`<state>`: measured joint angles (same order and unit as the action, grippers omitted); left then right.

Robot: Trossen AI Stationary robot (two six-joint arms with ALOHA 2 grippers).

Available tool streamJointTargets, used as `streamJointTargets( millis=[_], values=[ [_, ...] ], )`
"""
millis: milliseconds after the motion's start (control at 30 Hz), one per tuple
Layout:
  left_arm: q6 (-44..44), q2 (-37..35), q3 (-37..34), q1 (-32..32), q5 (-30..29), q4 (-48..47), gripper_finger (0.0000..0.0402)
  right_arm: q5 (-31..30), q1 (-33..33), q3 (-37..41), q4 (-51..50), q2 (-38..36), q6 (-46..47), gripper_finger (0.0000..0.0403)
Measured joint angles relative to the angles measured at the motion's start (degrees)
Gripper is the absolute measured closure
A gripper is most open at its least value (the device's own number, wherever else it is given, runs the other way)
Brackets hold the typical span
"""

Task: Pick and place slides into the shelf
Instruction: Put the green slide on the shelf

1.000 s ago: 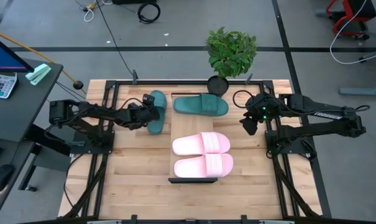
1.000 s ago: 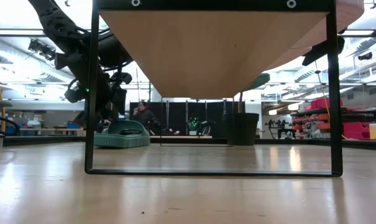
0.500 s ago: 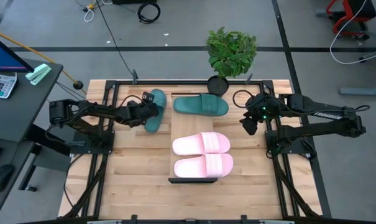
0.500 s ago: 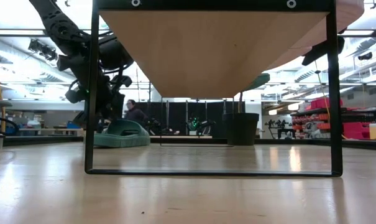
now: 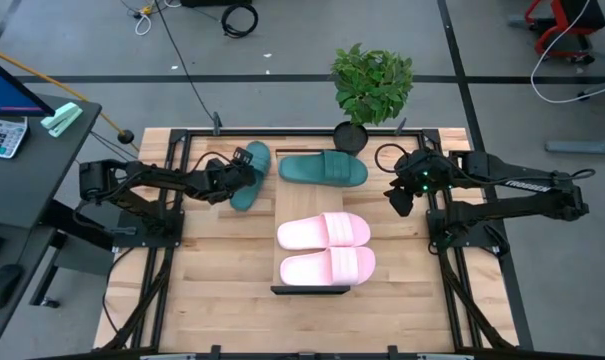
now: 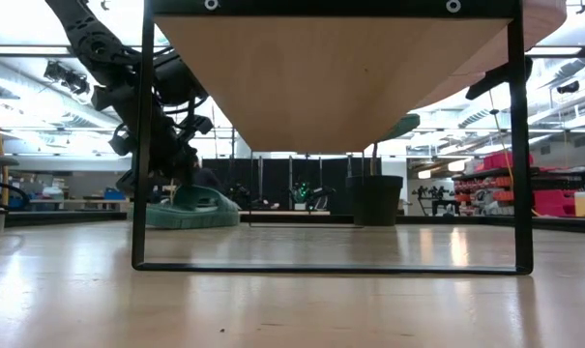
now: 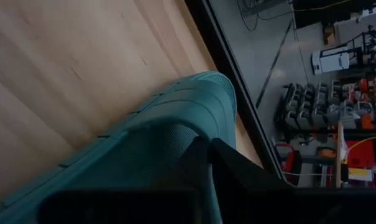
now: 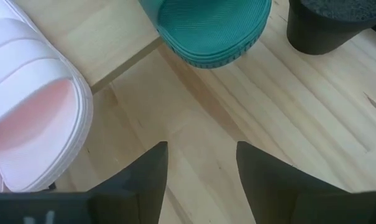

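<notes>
One dark teal slide (image 5: 248,173) lies on the plank table just left of the shelf (image 5: 282,215), sole down and turned askew. My left gripper (image 5: 229,184) is shut on its left side. The same slide shows in the low view (image 6: 195,207) and the left wrist view (image 7: 144,149). A second teal slide (image 5: 322,168) rests across the shelf's far end. Two pink slides (image 5: 324,231) (image 5: 327,265) rest across its near half. My right gripper (image 5: 402,196) hangs open right of the shelf, above the table, its fingers apart in the right wrist view (image 8: 200,180). My left gripper pinches the loose teal slide at its left long side (image 7: 175,140), about mid-length, one dark finger (image 7: 237,177) lying over the slide's upper face. The fingers come from the table's left, slanting down, across the slide. My own fingers hide the lower contact. The slide's sole stays on the table (image 6: 205,224).
A potted plant (image 5: 372,80) with a dark pot (image 5: 350,136) stands at the table's far edge behind the shelf. The shelf stands raised on dark metal end frames (image 6: 142,145). A desk with a calculator (image 5: 2,135) is left of the table. Bare planks (image 5: 222,270) lie at the near left.
My left gripper has closed on the loose teal slide and rolled a little. The slide has turned on the table: its far end has swung toward the shelf and its near end toward the left. My right arm has kept still.
</notes>
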<state>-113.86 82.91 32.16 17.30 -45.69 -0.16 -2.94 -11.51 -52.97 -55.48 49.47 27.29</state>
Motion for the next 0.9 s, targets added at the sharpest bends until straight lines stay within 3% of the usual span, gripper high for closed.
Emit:
streamJointTargets(
  millis=[267, 533, 900],
  values=[
    [0.5, 0.0, 0.0, -0.2, -0.1, 0.8, 0.0395, 0.0, 0.0, 0.0, 0.0, 0.0, 0.0, 0.0205],
    [7.7, -0.4, 0.0, -0.8, 0.1, 10.9, 0.0397, 0.0, 0.0, 0.0, 0.0, 0.0, 0.0, 0.0205],
    [16.8, -8.5, 0.0, 0.6, -2.8, 9.6, 0.04, 0.0, 0.1, 0.0, 0.0, 0.0, 0.1, 0.0205]
  ],
)
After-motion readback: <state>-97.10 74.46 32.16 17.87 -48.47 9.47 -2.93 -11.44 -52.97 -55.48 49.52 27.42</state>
